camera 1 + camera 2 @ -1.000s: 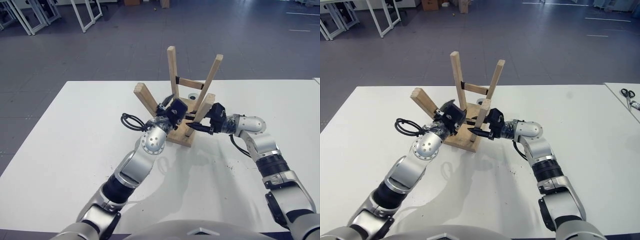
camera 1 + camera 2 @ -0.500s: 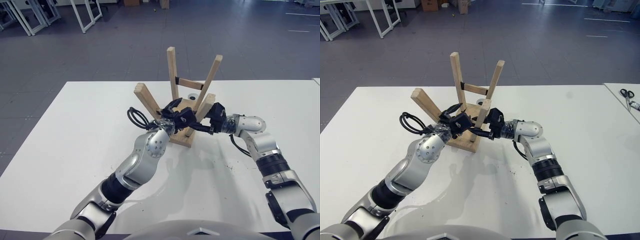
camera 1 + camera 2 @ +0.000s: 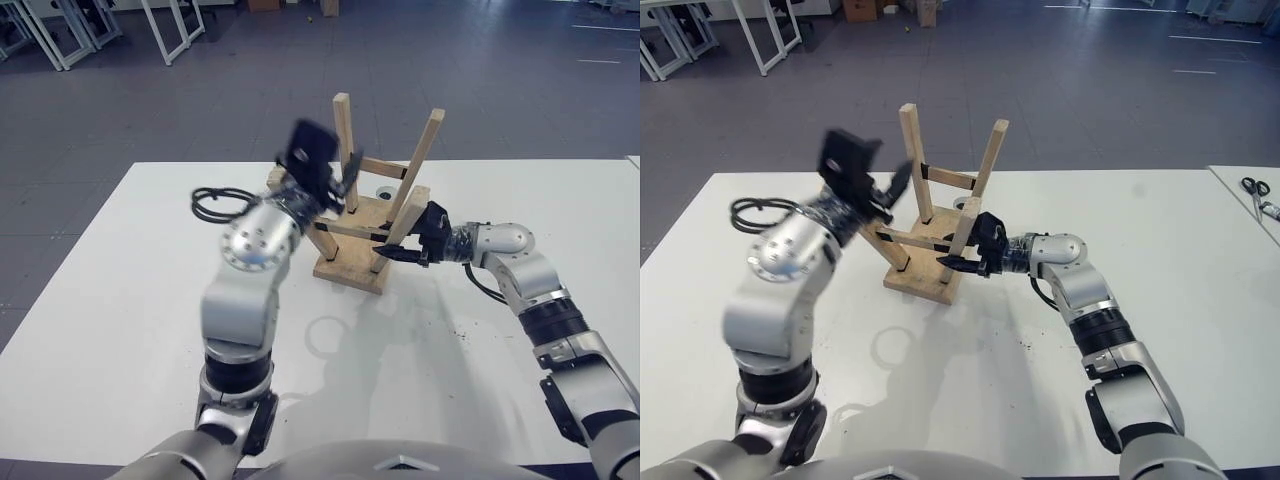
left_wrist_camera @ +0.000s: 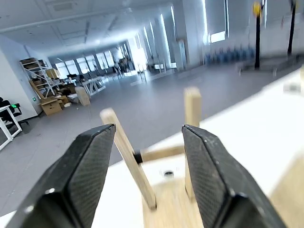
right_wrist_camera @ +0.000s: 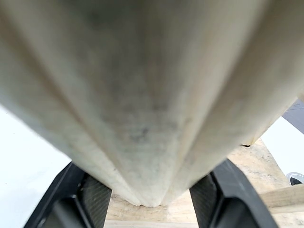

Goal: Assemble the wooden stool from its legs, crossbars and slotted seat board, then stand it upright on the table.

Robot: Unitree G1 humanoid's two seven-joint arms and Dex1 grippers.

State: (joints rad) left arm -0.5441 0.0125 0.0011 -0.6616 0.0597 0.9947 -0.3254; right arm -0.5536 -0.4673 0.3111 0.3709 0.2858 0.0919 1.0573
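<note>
The wooden stool lies upside down, its seat board (image 3: 349, 273) flat on the white table (image 3: 150, 280). Two far legs (image 3: 344, 148) stick up, joined by a crossbar (image 3: 381, 168). A second crossbar (image 3: 351, 232) spans the near legs. My right gripper (image 3: 396, 250) is shut on the lower part of the near right leg (image 3: 408, 212), which sits between its fingers (image 5: 90, 202) in the right wrist view. My left gripper (image 3: 322, 166) hangs open in the air above the stool's left side, fingers (image 4: 90, 175) apart around nothing; its arm hides most of the near left leg.
A small round white piece (image 3: 385, 191) lies on the table behind the stool. Scissors (image 3: 1252, 187) rest at the far right table edge. Dark specks (image 3: 461, 333) dot the surface right of centre. A black cable (image 3: 212, 200) loops off my left forearm.
My left arm has let go of the stool and swung up and to the left, its gripper now open in the air. The right gripper keeps its hold on the leg.
</note>
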